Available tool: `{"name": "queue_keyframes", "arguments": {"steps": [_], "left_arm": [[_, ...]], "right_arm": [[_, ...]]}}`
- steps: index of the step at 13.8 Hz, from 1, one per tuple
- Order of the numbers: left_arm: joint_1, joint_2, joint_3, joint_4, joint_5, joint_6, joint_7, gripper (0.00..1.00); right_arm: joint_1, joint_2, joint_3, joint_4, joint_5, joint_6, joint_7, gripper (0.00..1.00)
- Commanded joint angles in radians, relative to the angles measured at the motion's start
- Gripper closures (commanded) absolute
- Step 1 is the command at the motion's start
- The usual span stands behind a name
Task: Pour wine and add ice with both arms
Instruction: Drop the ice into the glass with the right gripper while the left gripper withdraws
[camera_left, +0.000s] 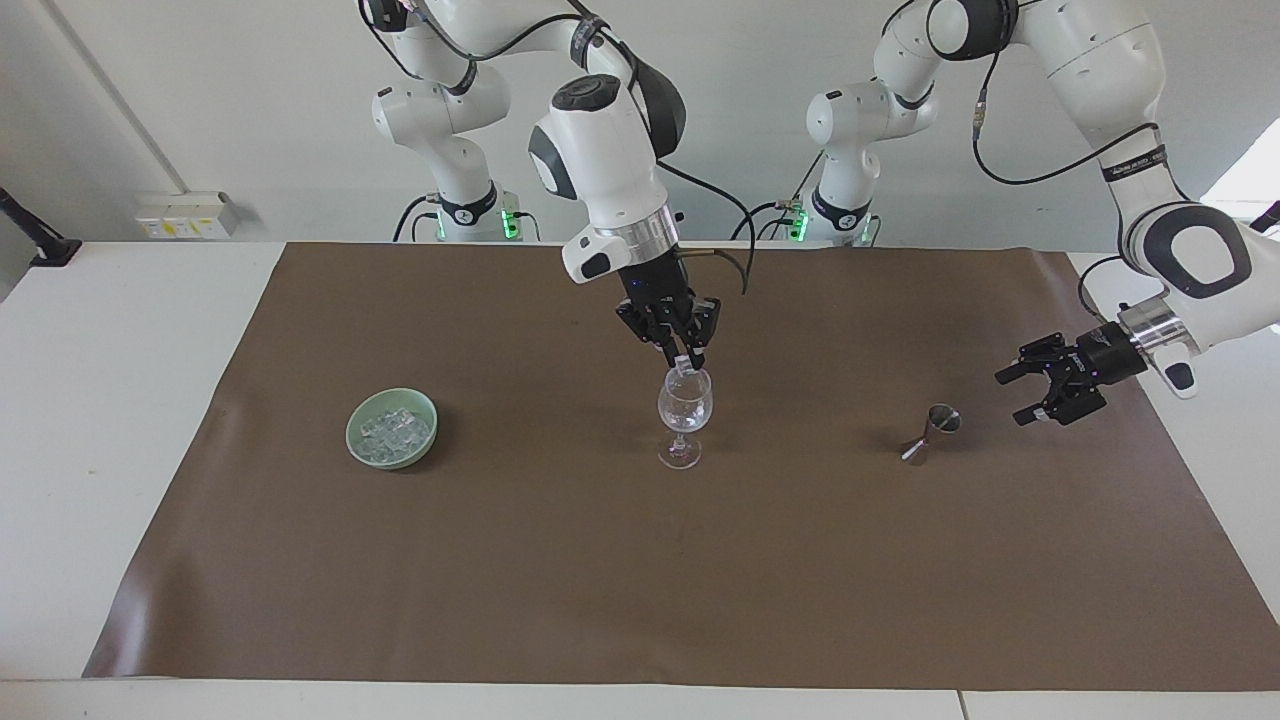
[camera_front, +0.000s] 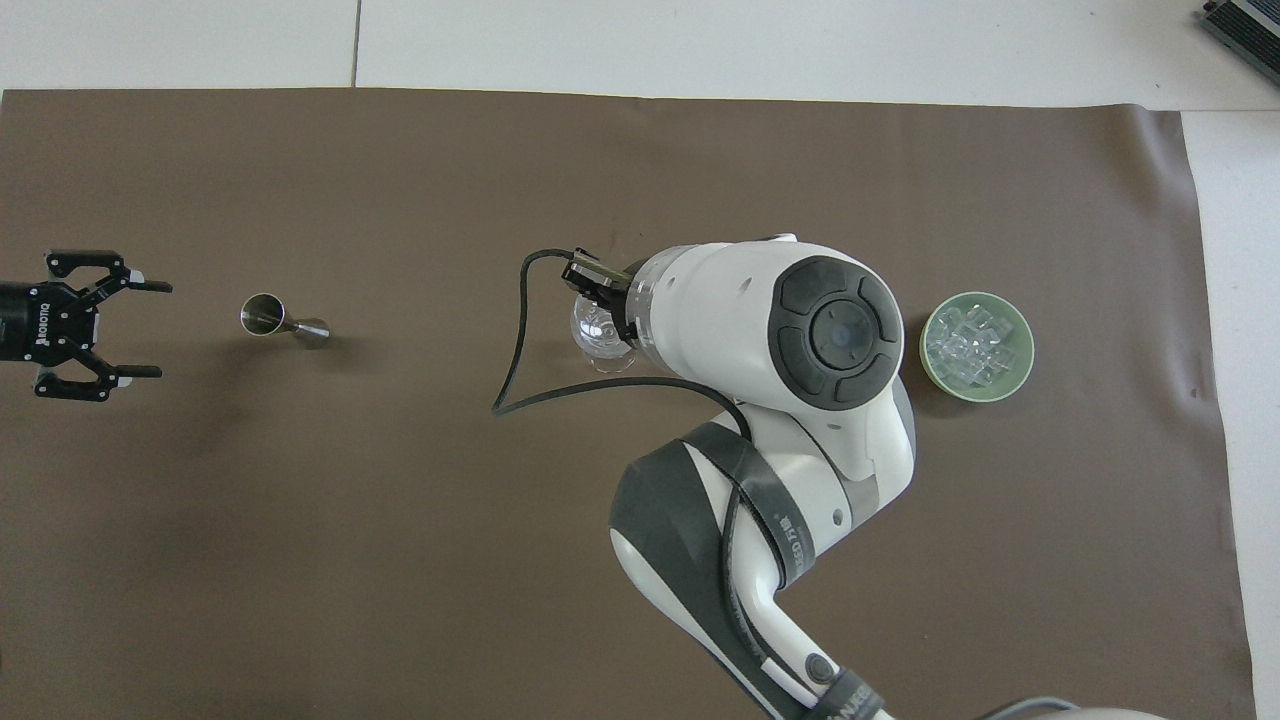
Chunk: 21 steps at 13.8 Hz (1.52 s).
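A big brown mat (camera_left: 640, 560) covers most of the white table (camera_left: 120, 420). A small shiny metal measuring cup (camera_left: 929, 433) stands upright on the mat, toward the left arm's end. White wall sockets (camera_left: 187, 214) sit on the wall above the table's edge

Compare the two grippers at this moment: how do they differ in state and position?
The right gripper is shut on an ice cube right over the wine glass; the left gripper is open and empty. The right gripper points down, while the left gripper slants down above the mat, beside the jigger without touching it. Both are black and two-fingered.
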Motion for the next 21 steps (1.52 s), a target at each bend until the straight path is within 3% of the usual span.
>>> {"name": "queue_keyframes", "arguments": {"steps": [1,6,10,12,14,18,21], "left_arm": [[-0.023,-0.04,0.007,0.025,0.09,-0.005,0.036,0.0],[-0.101,-0.132,0.002,0.042,0.208,-0.005,0.068,0.0],[-0.176,-0.169,-0.001,0.071,0.304,-0.007,0.119,0.0],[-0.244,-0.212,-0.002,0.071,0.423,0.002,0.142,0.0],[-0.304,-0.246,-0.002,0.072,0.492,0.017,0.144,0.0],[-0.335,-0.289,-0.005,0.104,0.525,0.018,0.332,0.0],[-0.335,-0.289,-0.008,0.161,0.579,-0.008,0.38,0.0]], "right_arm": [[0.002,0.024,0.001,0.009,-0.02,0.024,0.027,1.0],[0.0,0.035,0.001,0.005,-0.021,0.054,0.024,1.0],[0.0,0.033,0.001,-0.018,-0.021,0.054,0.019,0.85],[0.0,0.033,0.001,-0.017,-0.021,0.054,0.019,0.71],[0.0,0.035,0.001,-0.014,-0.021,0.054,0.024,0.46],[0.005,0.033,0.001,0.001,-0.02,0.043,0.033,0.38],[0.002,0.026,-0.009,0.023,-0.023,0.021,0.039,0.11]]}}
